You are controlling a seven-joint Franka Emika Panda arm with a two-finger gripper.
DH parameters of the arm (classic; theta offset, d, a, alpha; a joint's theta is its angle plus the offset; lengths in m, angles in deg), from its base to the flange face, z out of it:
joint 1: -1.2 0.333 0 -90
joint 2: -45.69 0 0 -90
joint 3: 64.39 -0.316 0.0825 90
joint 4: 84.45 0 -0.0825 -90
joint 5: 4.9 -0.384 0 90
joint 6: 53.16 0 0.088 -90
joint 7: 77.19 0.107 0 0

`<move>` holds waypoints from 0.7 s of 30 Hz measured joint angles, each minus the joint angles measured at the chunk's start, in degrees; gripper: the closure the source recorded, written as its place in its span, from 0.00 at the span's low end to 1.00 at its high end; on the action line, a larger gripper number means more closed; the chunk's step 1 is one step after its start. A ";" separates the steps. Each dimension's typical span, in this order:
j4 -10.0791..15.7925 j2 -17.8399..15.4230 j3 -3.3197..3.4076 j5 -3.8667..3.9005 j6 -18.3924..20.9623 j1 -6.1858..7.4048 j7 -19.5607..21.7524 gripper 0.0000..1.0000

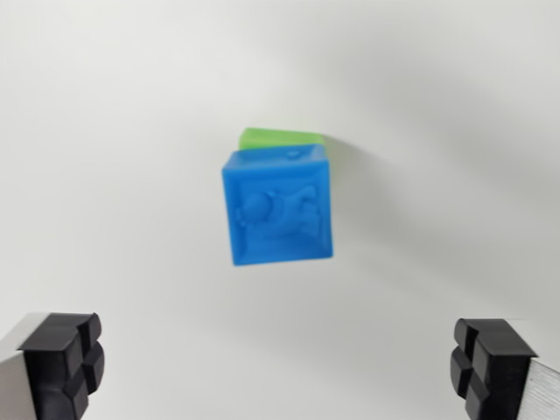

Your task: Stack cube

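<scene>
A blue cube [278, 207] with a raised relief on its top face sits in the middle of the wrist view. Under it, a green cube [278, 137] shows only as a strip past the blue cube's far edge; the rest is hidden. The blue cube appears to rest on top of the green one. My gripper [278, 367] is open, its black fingertips [63, 360] wide apart in the two lower corners. It holds nothing and is clear of the cubes, above them.
The cubes stand on a plain white surface [114, 131] that fills the view. A soft shadow lies to the wrist view's right of the stack.
</scene>
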 joint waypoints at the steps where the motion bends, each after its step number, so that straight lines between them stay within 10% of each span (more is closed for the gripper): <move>1: -0.23 -0.46 0.00 -0.07 0.70 0.00 -0.06 0.00; 21: -5.61 -6.17 0.00 -0.69 11.76 0.02 -0.57 0.00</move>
